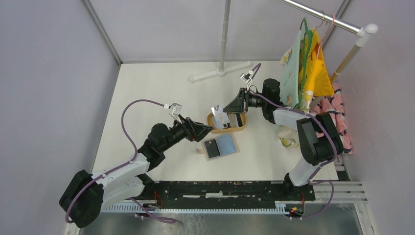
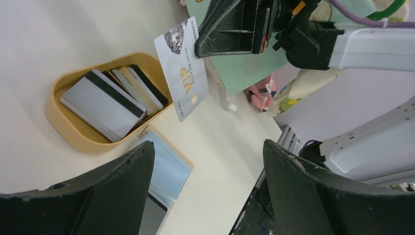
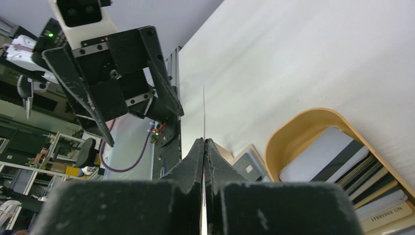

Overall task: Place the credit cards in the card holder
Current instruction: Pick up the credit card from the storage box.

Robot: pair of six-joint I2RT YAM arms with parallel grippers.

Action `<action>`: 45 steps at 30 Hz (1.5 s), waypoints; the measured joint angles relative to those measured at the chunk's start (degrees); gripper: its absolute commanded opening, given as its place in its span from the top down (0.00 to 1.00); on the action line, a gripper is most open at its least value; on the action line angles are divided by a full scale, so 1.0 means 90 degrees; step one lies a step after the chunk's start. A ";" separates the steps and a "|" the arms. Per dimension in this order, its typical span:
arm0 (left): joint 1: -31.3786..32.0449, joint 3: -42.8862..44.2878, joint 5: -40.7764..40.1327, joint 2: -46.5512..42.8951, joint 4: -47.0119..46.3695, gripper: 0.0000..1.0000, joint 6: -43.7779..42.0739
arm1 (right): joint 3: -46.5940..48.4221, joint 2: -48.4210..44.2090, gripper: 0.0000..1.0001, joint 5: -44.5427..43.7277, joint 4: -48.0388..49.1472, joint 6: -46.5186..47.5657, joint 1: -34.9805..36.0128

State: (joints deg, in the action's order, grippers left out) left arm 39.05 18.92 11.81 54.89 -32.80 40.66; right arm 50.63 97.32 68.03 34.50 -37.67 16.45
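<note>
A silver VIP card (image 2: 182, 68) is pinched in the closed right gripper (image 3: 204, 143) near the wooden tray (image 2: 68, 131); the left gripper (image 1: 208, 129) is held wide apart, empty.

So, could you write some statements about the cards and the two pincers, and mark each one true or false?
1. The right pincer holds a silver card. True.
2. The left pincer is shut on a card. False: it is open and holds nothing.
3. The wooden tray is empty. False: several cards lie in it.
4. The card holder lies open on the table. True.
</note>
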 measured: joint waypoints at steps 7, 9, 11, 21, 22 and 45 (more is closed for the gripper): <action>-0.0573 -0.0223 0.0840 0.0527 -0.1644 0.12 0.0636 | -0.0102 -0.0165 1.00 0.0112 0.0673 -0.0593 0.0080; -0.0685 -0.0236 0.1015 0.0763 -0.1987 0.14 0.0763 | -0.0107 -0.0204 1.00 0.0134 0.0746 -0.0658 0.0136; -0.0767 -0.0223 0.1175 0.1044 -0.2225 0.17 0.0833 | -0.0107 -0.0226 1.00 0.0172 0.0831 -0.0692 0.0214; -0.1066 0.0102 0.1953 0.2186 -0.3024 0.68 0.1107 | -0.0104 -0.0223 1.00 0.0299 0.0835 -0.0648 0.0716; -0.1088 0.0109 0.2047 0.2242 -0.3116 0.81 0.1151 | -0.0097 -0.0223 1.00 0.0301 0.0765 -0.0571 0.0743; -0.1217 -0.0542 0.2504 0.1095 -0.2635 0.98 0.0835 | -0.0323 -0.2854 0.27 -0.1452 -0.4971 0.7485 0.0831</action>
State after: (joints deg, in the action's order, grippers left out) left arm 28.10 14.04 34.35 64.75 -56.51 48.18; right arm 47.72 71.64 54.96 -10.24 29.69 23.92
